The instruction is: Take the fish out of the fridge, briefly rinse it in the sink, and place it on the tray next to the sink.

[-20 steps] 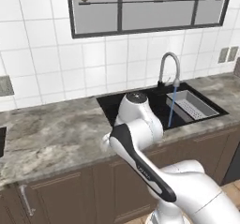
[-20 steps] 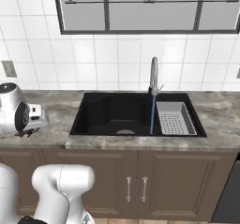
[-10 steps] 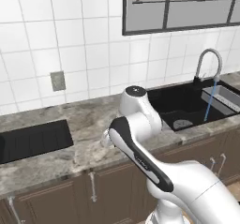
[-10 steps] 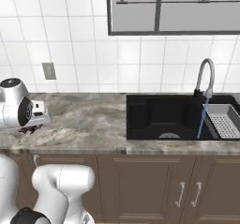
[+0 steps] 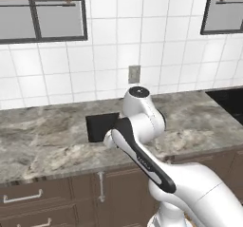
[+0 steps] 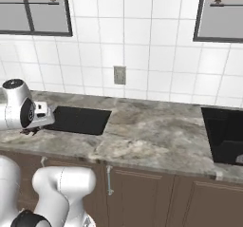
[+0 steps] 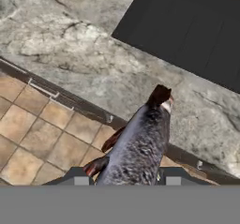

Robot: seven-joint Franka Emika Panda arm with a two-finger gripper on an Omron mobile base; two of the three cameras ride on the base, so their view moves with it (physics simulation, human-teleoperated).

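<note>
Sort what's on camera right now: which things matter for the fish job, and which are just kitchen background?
Part of the job:
- fish, clamped in the gripper, hanging over the counter's front edge
- sink, off at the right edge of the right base view
- black tray set flat on the counter, where the fish is to go

Just there:
- marbled counter
- wall outlet
- cabinet handle
</note>
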